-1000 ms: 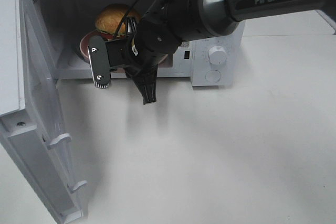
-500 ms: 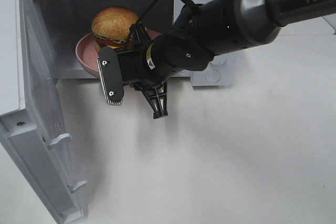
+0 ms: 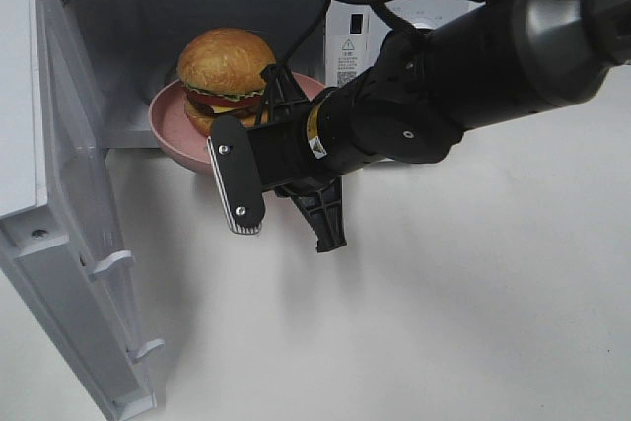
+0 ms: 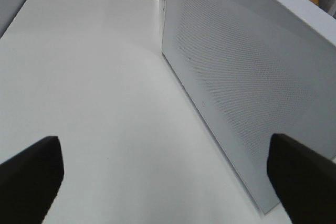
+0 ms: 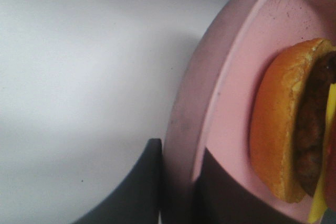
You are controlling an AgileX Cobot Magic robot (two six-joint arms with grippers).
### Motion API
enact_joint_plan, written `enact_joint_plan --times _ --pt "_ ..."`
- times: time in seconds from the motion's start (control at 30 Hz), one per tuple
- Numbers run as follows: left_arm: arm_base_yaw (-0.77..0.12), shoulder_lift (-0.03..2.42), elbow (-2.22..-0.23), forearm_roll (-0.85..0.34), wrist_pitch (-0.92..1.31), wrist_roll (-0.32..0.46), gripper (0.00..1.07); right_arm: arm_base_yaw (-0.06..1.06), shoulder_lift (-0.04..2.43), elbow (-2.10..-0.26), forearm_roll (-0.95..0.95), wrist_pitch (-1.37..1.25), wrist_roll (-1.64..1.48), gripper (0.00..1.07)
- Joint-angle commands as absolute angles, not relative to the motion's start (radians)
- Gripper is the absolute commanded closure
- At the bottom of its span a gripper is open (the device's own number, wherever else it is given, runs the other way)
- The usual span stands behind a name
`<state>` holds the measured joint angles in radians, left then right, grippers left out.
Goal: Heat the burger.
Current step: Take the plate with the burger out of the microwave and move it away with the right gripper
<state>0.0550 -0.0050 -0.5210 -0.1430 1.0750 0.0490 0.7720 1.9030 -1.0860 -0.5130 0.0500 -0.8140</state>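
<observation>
Drawn out of the microwave (image 3: 394, 27) since the earlier frame, the pink plate (image 3: 173, 125) now overhangs the cavity's front edge, towards 6 o'clock.
The open door (image 3: 69, 244) is seen at 8 o'clock overhead, while its mesh face takes up the right part of the left wrist view. The right gripper (image 5: 178, 192) is shown only by the right wrist view to be clamped on the plate rim. The burger (image 3: 225, 71) sits on that plate. The left gripper (image 4: 168, 177) has its fingers (image 4: 31, 177) spread wide, empty.
</observation>
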Motion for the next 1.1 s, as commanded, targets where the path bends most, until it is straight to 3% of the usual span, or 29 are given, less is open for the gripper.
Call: enact_joint_plan --times 0.03,1.1 --pt "0.059 -0.014 -0.517 -0.143 1.072 0.048 0.09 0.77 1.854 -1.07 -0.547 -0.014 -0.819 1.07" --pt "0.059 -0.014 -0.517 -0.143 1.072 0.048 0.09 0.77 1.433 -0.661 -0.551 -0.014 -0.819 1.07"
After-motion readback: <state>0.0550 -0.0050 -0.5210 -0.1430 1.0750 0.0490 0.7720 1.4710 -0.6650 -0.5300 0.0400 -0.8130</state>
